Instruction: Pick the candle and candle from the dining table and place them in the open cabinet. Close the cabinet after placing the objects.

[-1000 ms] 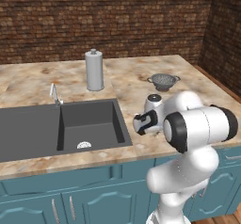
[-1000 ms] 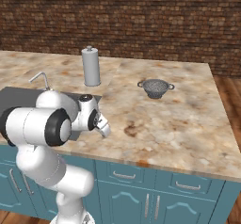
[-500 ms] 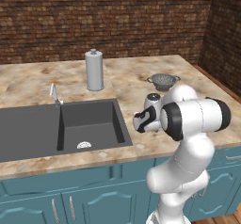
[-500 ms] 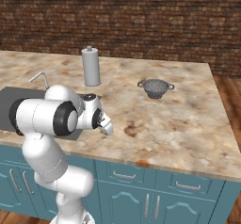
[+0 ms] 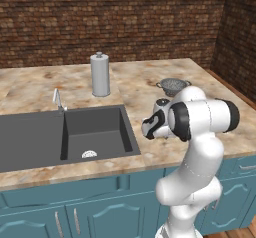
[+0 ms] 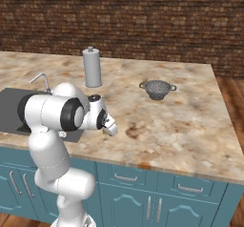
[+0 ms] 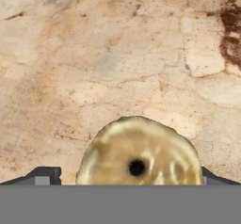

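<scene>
A squat yellowish-gold candle with a dark wick hole stands on the marbled dining table, seen from right above. My gripper hangs open over it, one dark fingertip on each side of the candle and not pressing on it. In the base views the gripper points down at the dining table just right of the sink. No open cabinet is in view.
A dark grey sink basin with a small faucet lies left of the gripper. A tall grey cylinder stands behind the sink. A grey colander sits further back right.
The arm's elbow has risen and swung closer to the hand. The gripper has stayed over nearly the same spot of the table, jaws still wide.
</scene>
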